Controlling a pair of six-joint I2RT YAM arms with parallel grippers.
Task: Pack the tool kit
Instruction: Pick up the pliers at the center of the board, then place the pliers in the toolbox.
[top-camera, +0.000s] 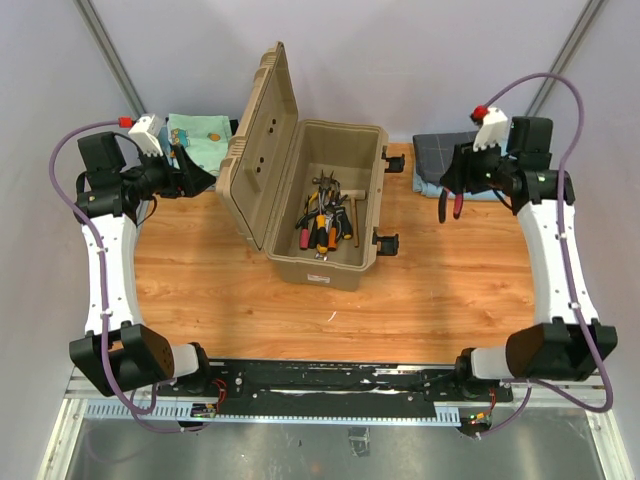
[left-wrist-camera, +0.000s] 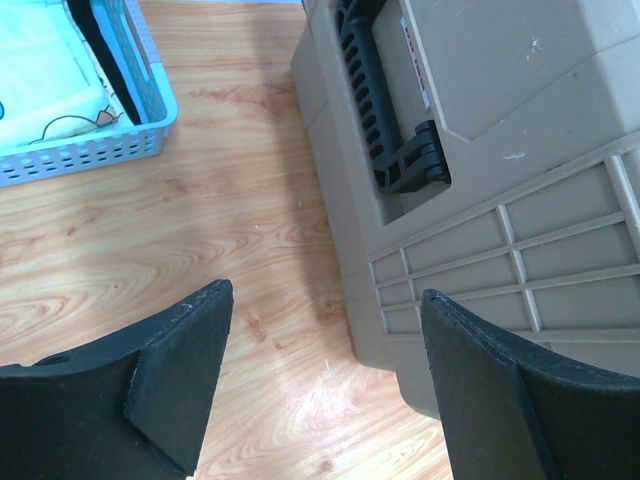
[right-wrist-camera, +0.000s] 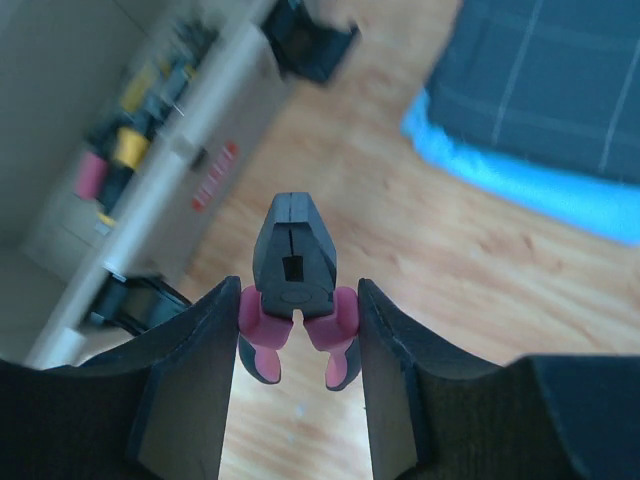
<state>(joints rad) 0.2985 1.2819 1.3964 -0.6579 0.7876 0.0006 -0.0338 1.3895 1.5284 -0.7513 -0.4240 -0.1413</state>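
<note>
Tan toolbox (top-camera: 330, 272) sits open mid wooden table (top-camera: 450, 290), angled a bit. Its lid (top-camera: 255, 150) stands up on the left side. A pile of hand tools (top-camera: 325, 220) lies in the box bottom: red, yellow and orange grips, plus a hammer-like tool toward the right wall. Two black latches (top-camera: 385, 242) hang on the box's right-hand wall.

Right gripper (right-wrist-camera: 298, 290) is off to the right of the box, above the table and just in front of the dark grey cloth (top-camera: 445, 150). It is clamped on a pair of pliers (right-wrist-camera: 290, 250): fingers partly closed on the pink-red handles, black head pointing up toward the wrist camera. In the top view the pliers (top-camera: 450, 205) hang handles-down, clear of the table and outside the box.

Left gripper (left-wrist-camera: 328, 300) is at the outer face of the lid, well above the table, fingers spread wide with nothing between them. The lid's black handle (left-wrist-camera: 385, 100) shows just ahead of it. Contact with the lid cannot be told.

Blue mesh basket (left-wrist-camera: 120, 130) with light patterned cloth sits at the far left, behind the left arm.
</note>
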